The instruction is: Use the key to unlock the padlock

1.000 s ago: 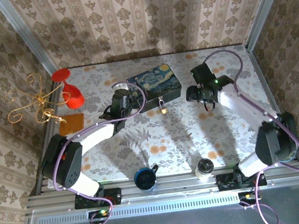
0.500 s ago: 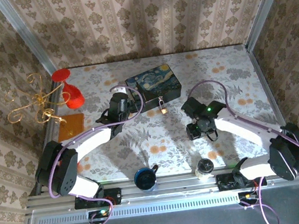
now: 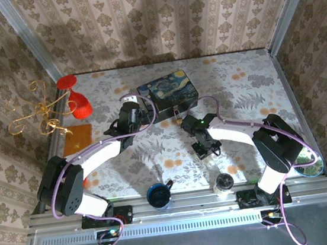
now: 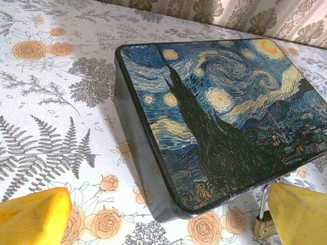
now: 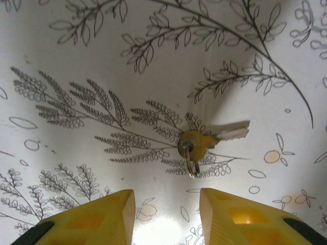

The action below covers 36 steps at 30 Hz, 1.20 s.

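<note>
The dark blue painted box (image 3: 169,94) stands at the back middle of the table. The tiny brass padlock (image 3: 177,119) hangs at its front side; in the left wrist view the padlock (image 4: 262,227) peeks out beside my right yellow finger, its thin shackle going up to the box (image 4: 225,107). My left gripper (image 4: 166,227) is open, level with the box's near corner, holding nothing. The key (image 5: 198,142), with a brass head, silver blade and small ring, lies flat on the cloth. My right gripper (image 5: 167,217) is open just short of it, and the right gripper (image 3: 206,146) is low over the table's middle.
A red wine glass (image 3: 78,101) stands upside down at the back left beside a gold wire stand (image 3: 33,112) and an orange square (image 3: 78,136). A blue cup (image 3: 159,195) and a small jar (image 3: 223,182) stand at the near edge. A bowl (image 3: 310,168) sits near the right base.
My right arm has swung from the back right, beside the box, down to the middle of the table over the key. The left arm has barely moved.
</note>
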Motion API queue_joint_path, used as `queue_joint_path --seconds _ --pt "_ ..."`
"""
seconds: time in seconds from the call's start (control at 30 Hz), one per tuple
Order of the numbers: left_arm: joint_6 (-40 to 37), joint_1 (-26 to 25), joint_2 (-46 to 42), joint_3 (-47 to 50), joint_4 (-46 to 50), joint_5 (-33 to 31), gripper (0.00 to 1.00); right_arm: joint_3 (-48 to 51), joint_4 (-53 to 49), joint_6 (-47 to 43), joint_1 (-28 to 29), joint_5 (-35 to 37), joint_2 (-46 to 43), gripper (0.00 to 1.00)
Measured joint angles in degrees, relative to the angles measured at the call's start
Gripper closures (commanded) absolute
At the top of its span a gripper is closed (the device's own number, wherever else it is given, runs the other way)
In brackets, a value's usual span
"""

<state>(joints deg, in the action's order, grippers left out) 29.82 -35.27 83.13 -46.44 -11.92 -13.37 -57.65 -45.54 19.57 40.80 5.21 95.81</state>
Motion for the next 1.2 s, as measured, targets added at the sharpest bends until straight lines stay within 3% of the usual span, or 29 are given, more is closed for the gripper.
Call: queue_joint_path --seconds 0.47,0.63,0.87,1.2 --pt "0.1 0.1 -0.5 0.8 0.0 0.0 0.00 -2.2 0.2 -0.4 0.0 4.5 4.2 0.68" --pt "0.2 0.1 -0.5 0.8 0.0 0.0 0.00 -2.4 0.4 -0.6 0.0 4.7 4.9 0.77" --pt "0.2 0.5 -0.5 0.8 0.0 0.0 0.00 -3.5 0.3 -1.5 0.0 4.8 4.9 1.00" --pt "0.2 0.9 -1.2 0.8 0.1 0.8 0.00 -8.5 -2.4 -1.4 0.0 4.9 2.3 1.00"
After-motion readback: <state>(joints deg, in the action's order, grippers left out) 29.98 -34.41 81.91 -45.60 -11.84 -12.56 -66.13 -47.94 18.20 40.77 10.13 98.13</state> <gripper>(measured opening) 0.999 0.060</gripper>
